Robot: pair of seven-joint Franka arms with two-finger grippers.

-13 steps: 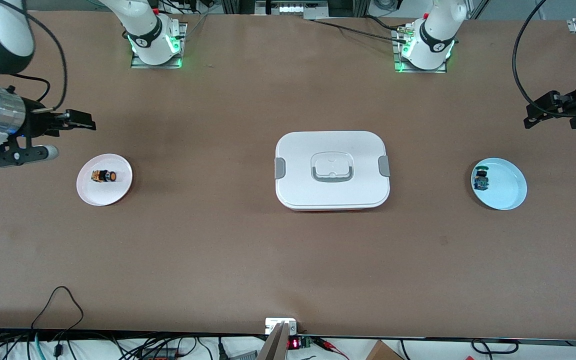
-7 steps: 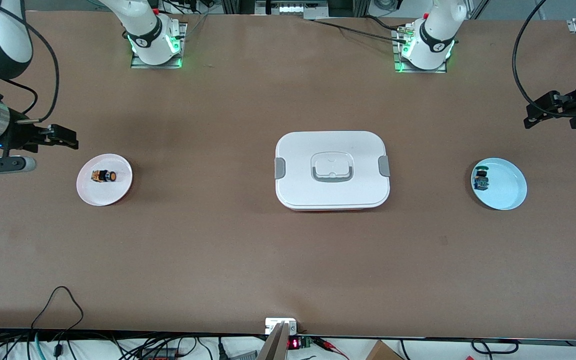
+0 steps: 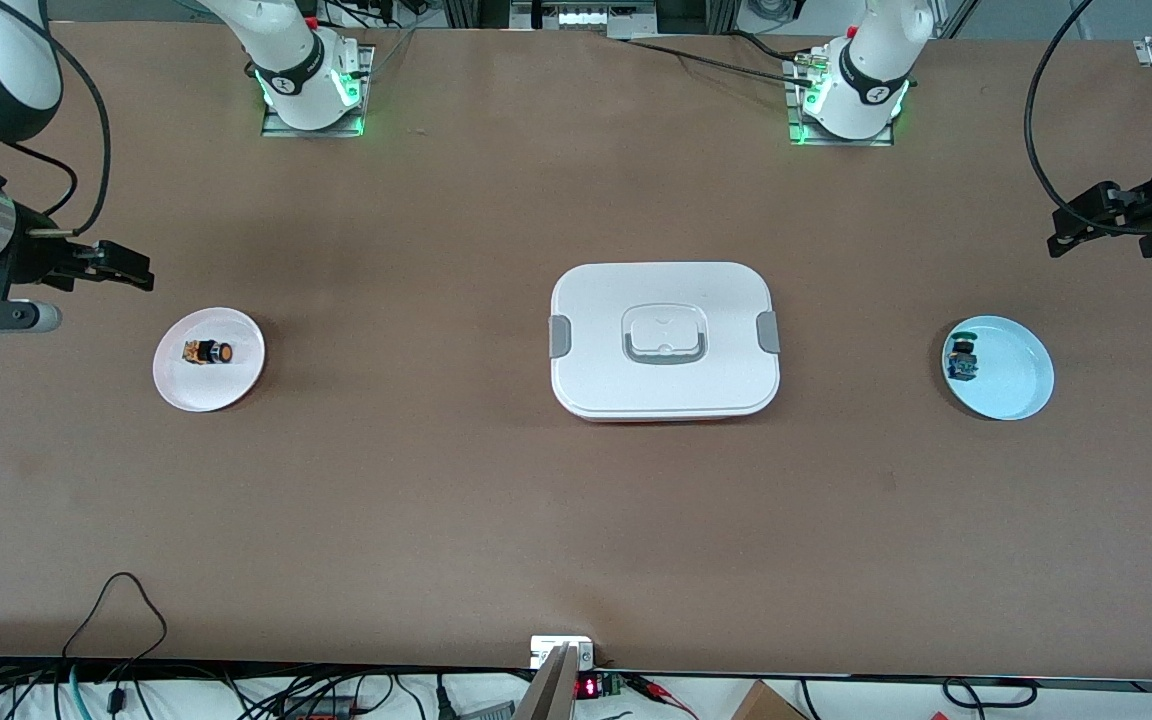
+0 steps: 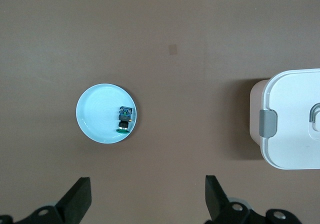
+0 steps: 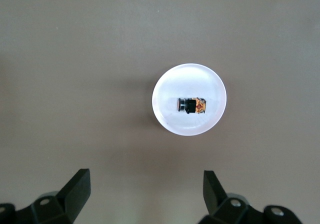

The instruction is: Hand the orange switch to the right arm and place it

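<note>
No readable writing on anything. Orange switch (image 3: 208, 352) lies on its side on pink plate (image 3: 236, 390) toward right arm's end of table: black barrel, orange cap, orange-tan body. Right gripper (image 3: 121, 266) hangs above table by that plate, fingers apart, empty; left gripper (image 3: 1086, 225) above table near blue plate (image 3: 1021, 385), fingers apart, empty.

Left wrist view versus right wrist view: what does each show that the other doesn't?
Only the left wrist view shows the blue plate with the green-capped switch lying in it, and one end of the white lidded box. Only the right wrist view shows the pink plate with the orange switch lying on its side in it. Both share the bare brown table and an open gripper above it: the left gripper and the right gripper.
</note>
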